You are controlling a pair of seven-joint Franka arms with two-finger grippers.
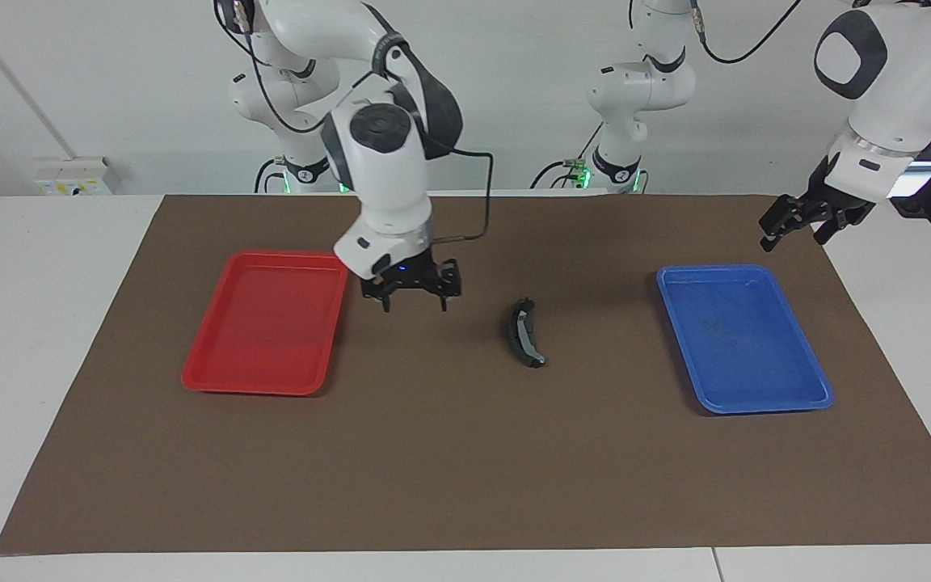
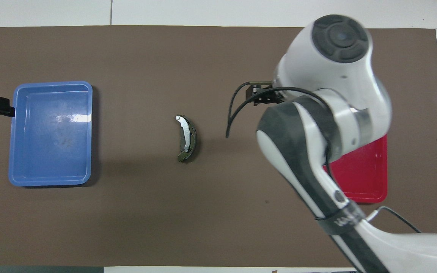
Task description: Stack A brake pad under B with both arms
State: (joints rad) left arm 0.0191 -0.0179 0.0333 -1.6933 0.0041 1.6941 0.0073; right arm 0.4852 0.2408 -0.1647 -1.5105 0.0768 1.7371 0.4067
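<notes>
Right arm covers most of red tray (image 2: 370, 178).

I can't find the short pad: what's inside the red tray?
The red tray: bare floor in the facing view, no pad. Overhead, the right arm hides most of it; right tool hangs over the mat beside it.

Right claw (image 1: 414, 303) open, raised, left claw (image 1: 798, 228) raised

A red tray (image 1: 265, 323) and a blue tray (image 1: 744, 339) lie well apart on the brown mat (image 1: 465, 469).
</notes>
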